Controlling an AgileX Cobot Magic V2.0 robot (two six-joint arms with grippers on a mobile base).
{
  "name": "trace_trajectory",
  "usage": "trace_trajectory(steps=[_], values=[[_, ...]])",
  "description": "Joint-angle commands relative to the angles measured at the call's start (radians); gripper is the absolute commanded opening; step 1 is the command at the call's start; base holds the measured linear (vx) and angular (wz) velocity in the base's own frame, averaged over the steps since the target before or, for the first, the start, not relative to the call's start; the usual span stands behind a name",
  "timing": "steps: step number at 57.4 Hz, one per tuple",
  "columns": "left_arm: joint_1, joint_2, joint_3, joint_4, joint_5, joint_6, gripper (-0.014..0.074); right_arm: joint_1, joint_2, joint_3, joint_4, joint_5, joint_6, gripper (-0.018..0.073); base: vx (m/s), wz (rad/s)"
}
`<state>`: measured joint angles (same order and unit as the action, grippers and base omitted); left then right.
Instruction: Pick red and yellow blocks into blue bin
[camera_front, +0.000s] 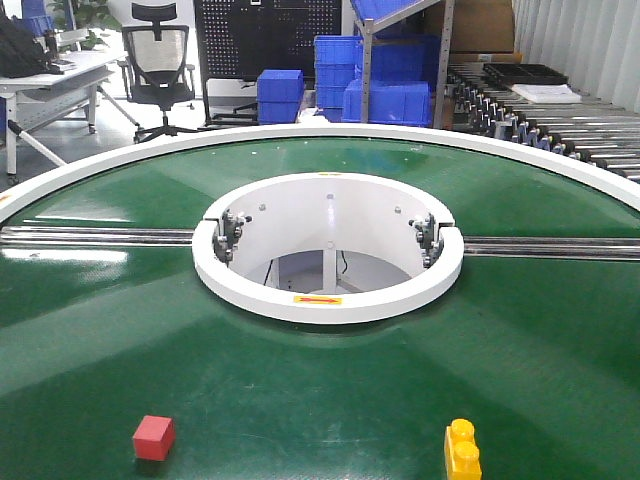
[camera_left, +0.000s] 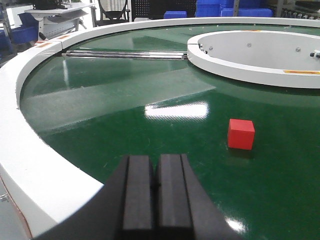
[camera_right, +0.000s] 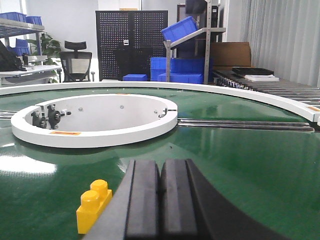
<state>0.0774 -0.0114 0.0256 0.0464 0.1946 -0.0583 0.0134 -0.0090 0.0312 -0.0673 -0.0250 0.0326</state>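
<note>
A small red cube rests on the green round table near its front left; the left wrist view shows this red cube ahead and to the right of my left gripper, which is shut on nothing. At the front right sits a yellow studded brick. In the right wrist view the yellow brick lies just left of my right gripper, also shut and empty. The blue bin of the task is out of view. Neither gripper shows in the front view.
A white raised ring surrounds a hole at the table's middle, with metal rails running out to both sides. A white rim borders the table. Blue crates, an office chair and a roller conveyor stand behind.
</note>
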Motion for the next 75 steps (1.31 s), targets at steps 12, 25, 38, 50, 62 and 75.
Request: trace_trajectory(steps=[12, 25, 38, 50, 62, 75], values=[[0.002, -0.016, -0.016, -0.008, -0.080, -0.002, 0.0002, -0.003, -0.011, 0.006, -0.008, -0.085, -0.004, -0.0011, 0.00, 0.00], [0.002, -0.016, -0.016, -0.008, -0.080, -0.002, 0.0002, -0.003, -0.011, 0.006, -0.008, -0.085, -0.004, -0.0011, 0.00, 0.00], [0.002, -0.016, -0.016, -0.008, -0.107, -0.002, 0.0002, -0.003, -0.011, 0.006, -0.008, -0.085, -0.004, -0.0011, 0.00, 0.00], [0.002, -0.016, -0.030, -0.011, -0.246, -0.022, 0.0002, -0.003, -0.011, -0.004, -0.008, -0.207, -0.004, -0.0011, 0.00, 0.00], [0.002, -0.015, -0.188, -0.011, -0.304, -0.031, 0.0002, -0.003, -0.011, -0.222, -0.020, -0.095, -0.004, -0.0011, 0.00, 0.00], [0.002, 0.092, -0.519, -0.011, -0.034, -0.031, 0.0002, -0.003, 0.115, -0.547, -0.053, 0.238, -0.011, -0.0011, 0.00, 0.00]])
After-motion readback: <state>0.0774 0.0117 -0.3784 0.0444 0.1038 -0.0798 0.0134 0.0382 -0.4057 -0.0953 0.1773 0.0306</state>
